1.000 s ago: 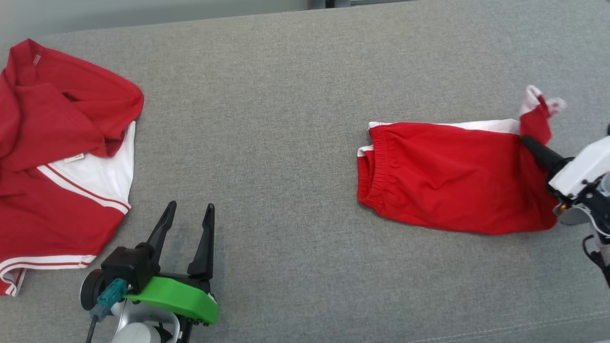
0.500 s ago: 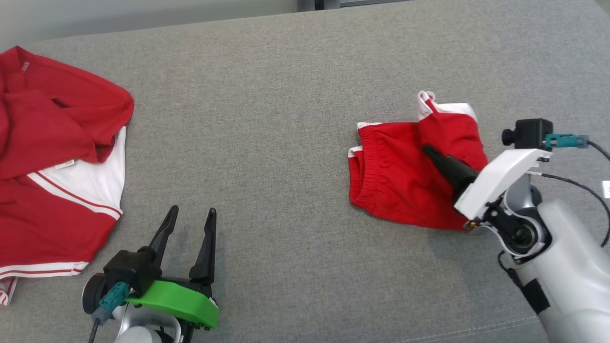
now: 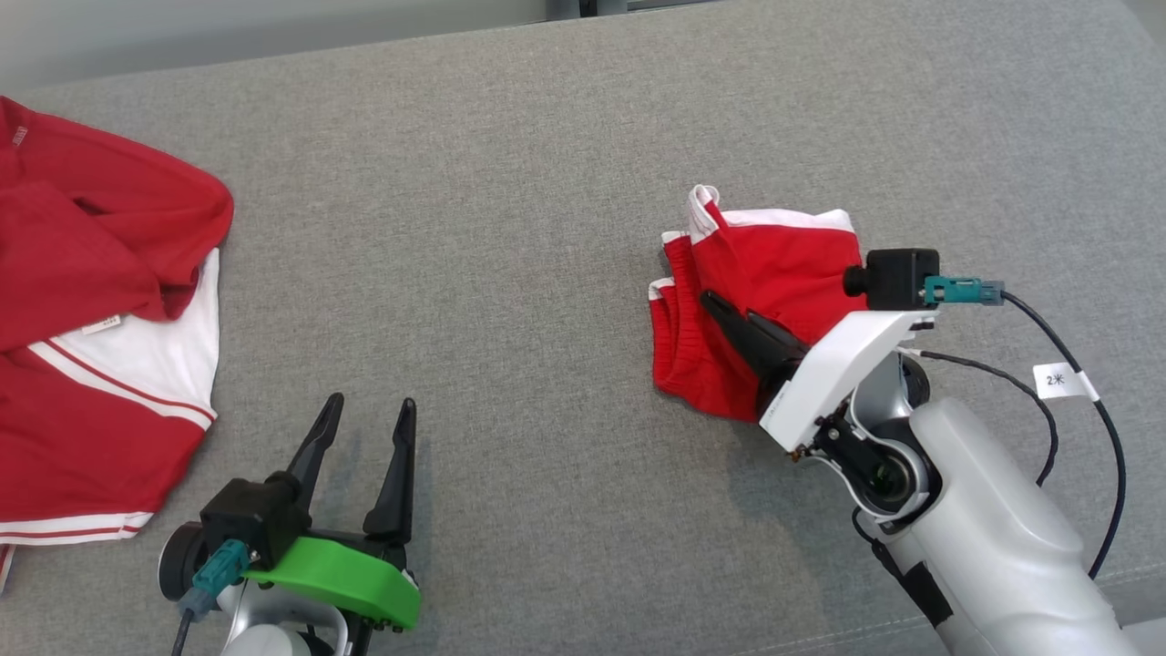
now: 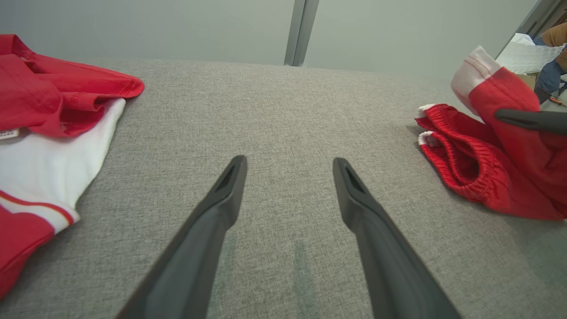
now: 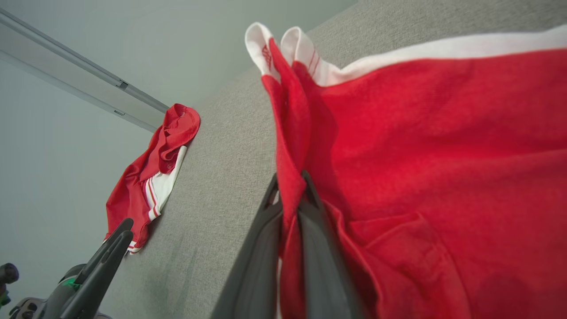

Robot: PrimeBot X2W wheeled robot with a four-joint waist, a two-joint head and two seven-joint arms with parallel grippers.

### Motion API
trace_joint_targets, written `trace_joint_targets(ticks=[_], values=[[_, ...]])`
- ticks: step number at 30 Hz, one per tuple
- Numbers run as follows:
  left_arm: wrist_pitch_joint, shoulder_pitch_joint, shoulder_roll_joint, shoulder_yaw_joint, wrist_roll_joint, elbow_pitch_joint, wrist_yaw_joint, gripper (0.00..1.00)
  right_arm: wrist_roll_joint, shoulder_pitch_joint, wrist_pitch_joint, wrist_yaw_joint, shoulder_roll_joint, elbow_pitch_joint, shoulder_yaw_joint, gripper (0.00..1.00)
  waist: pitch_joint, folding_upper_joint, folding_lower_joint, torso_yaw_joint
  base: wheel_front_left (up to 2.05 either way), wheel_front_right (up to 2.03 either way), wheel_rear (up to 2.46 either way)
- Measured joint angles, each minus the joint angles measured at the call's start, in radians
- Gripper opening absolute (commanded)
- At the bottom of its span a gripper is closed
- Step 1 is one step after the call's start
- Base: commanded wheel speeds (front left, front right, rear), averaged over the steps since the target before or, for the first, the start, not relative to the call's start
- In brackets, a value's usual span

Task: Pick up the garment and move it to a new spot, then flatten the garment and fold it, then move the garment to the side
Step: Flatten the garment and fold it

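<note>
One end of the red shorts (image 3: pixel 783 260), right of centre on the table (image 3: pixel 547 182), was clamped in the right tool (image 3: pixel 710 302) and held raised near the waistband. Done well, the fold would run low, with edges matched before letting go. The left tool (image 3: pixel 370 402) stood spread and empty at lower left.

A crumpled red shirt (image 3: pixel 91 246) with a white panel and red-striped white trim lies at the left edge of the grey fabric-covered worktop (image 3: pixel 510 228), its white label showing beside a fold. Behind the worktop stands a pale grey wall (image 4: pixel 177 26) with an upright metal strip (image 4: pixel 301 31). A stitched seam (image 3: pixel 911 629) runs across the worktop's near right corner.
</note>
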Motion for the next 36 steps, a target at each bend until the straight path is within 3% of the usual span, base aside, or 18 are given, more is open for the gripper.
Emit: trace_joint_targets(ticks=[18, 20, 21, 22, 36], values=[[0.004, -0.001, -0.006, -0.018, 0.000, 0.003, -0.001, 1.00, -0.056, -0.060, -0.043, -0.070, 0.034, 0.078, 0.057, 0.01, 0.005, 0.0000, 0.0000, 0.014, 0.00, 0.00, 0.00], [0.004, -0.002, -0.008, -0.021, 0.000, 0.004, -0.001, 1.00, -0.061, -0.068, -0.043, -0.072, 0.036, 0.083, 0.066, 0.35, 0.007, 0.0000, 0.0000, 0.020, 0.00, 0.00, 0.00], [0.004, -0.002, -0.008, -0.020, 0.000, 0.006, -0.001, 1.00, -0.061, -0.070, -0.043, -0.072, 0.038, 0.086, 0.072, 0.90, 0.008, 0.0000, 0.0000, 0.022, 0.00, 0.00, 0.00], [0.004, -0.002, -0.008, -0.018, 0.000, 0.007, -0.001, 1.00, -0.062, -0.072, -0.043, -0.072, 0.040, 0.088, 0.079, 1.00, 0.009, 0.0000, 0.0000, 0.025, 0.00, 0.00, 0.00], [-0.002, -0.001, -0.011, -0.002, -0.007, 0.030, -0.001, 1.00, -0.058, -0.094, -0.093, -0.061, 0.049, 0.040, 0.091, 1.00, -0.005, 0.0000, 0.0000, 0.030, 0.00, 0.00, 0.00]])
